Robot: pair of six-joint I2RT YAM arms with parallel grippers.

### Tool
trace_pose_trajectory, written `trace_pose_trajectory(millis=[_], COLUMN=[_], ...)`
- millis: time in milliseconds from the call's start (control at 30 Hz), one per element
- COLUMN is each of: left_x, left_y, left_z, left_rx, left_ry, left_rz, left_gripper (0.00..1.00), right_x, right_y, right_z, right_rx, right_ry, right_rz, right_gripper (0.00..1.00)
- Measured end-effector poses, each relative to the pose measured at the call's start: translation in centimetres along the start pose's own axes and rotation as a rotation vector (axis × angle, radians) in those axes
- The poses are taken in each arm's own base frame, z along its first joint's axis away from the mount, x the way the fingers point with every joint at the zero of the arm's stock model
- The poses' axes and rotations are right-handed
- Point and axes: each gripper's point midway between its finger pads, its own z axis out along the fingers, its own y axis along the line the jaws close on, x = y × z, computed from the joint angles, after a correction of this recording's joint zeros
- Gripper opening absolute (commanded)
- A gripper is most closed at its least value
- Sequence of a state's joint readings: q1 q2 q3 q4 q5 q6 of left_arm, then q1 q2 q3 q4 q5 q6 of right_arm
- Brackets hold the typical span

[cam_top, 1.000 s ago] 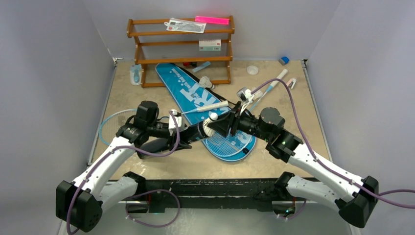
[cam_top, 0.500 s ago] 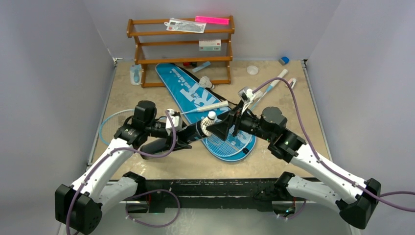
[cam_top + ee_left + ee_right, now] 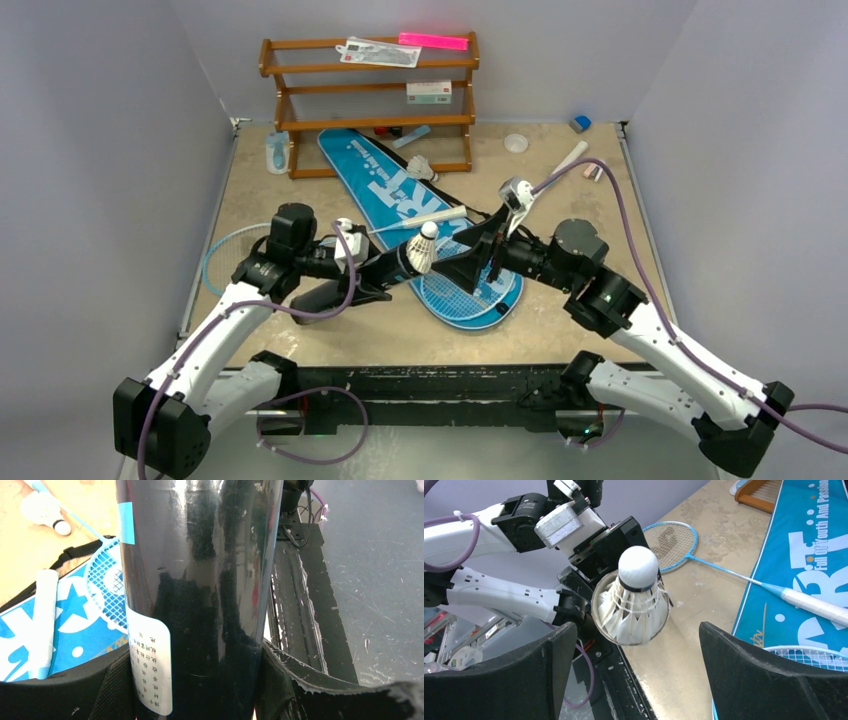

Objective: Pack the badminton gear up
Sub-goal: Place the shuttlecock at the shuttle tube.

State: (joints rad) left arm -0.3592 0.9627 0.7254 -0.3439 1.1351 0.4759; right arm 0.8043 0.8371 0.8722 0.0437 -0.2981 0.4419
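My left gripper [image 3: 368, 280] is shut on the black tube [image 3: 385, 268], which it holds off the table pointing right; the tube fills the left wrist view [image 3: 195, 580]. A white shuttlecock [image 3: 423, 247] sits in the tube's mouth, cork outward, and also shows in the right wrist view [image 3: 631, 602]. My right gripper [image 3: 452, 262] is open and empty just right of it, its jaws wide apart in its own view [image 3: 634, 680]. The blue bag [image 3: 385, 185] lies flat. One racket [image 3: 228, 255] lies left, its handle on the bag. The other racket's head [image 3: 462, 292] lies on the bag. A second shuttlecock [image 3: 422, 166] lies by the rack.
The wooden rack [image 3: 370, 100] stands at the back with small items on its shelves. A pale-blue bottle [image 3: 277, 153] stands left of it. A white round lid [image 3: 515, 143] and a small blue object [image 3: 580, 123] lie at the back right. Grey walls close in the sides.
My right gripper has drawn back to the right, away from the tube's mouth, leaving the shuttlecock in it. The left arm has barely moved.
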Motion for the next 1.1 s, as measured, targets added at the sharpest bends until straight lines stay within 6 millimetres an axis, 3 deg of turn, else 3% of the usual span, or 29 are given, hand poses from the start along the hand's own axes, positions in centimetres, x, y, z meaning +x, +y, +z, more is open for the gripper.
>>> trace_pose_trajectory(millis=[267, 533, 767, 1100], left_x=[-2.2, -7.5, -8.6, -10.3], left_y=[0.4, 1.1, 1.5, 0.6], left_z=[0.1, -0.2, -0.1, 0.4], left_rx=[0.006, -0.032, -0.073, -0.061], left_ry=[-0.067, -0.244, -0.406, -0.562], left_rz=[-0.005, 0.048, -0.004, 0.059], left_gripper=[0.22, 0.23, 0.24, 0.25], right_x=[-1.2, -4.5, -7.1, -7.4], right_y=[1.0, 2.7, 4.0, 3.7], right_z=[-1.7, -3.5, -4.7, -3.8], right_rx=[0.005, 0.005, 0.005, 0.034], right_ry=[0.007, -0.046, -0.071, -0.020], right_rz=[-0.032, -0.084, -0.130, -0.125], right_gripper=[0.88, 0.86, 0.83, 0.81])
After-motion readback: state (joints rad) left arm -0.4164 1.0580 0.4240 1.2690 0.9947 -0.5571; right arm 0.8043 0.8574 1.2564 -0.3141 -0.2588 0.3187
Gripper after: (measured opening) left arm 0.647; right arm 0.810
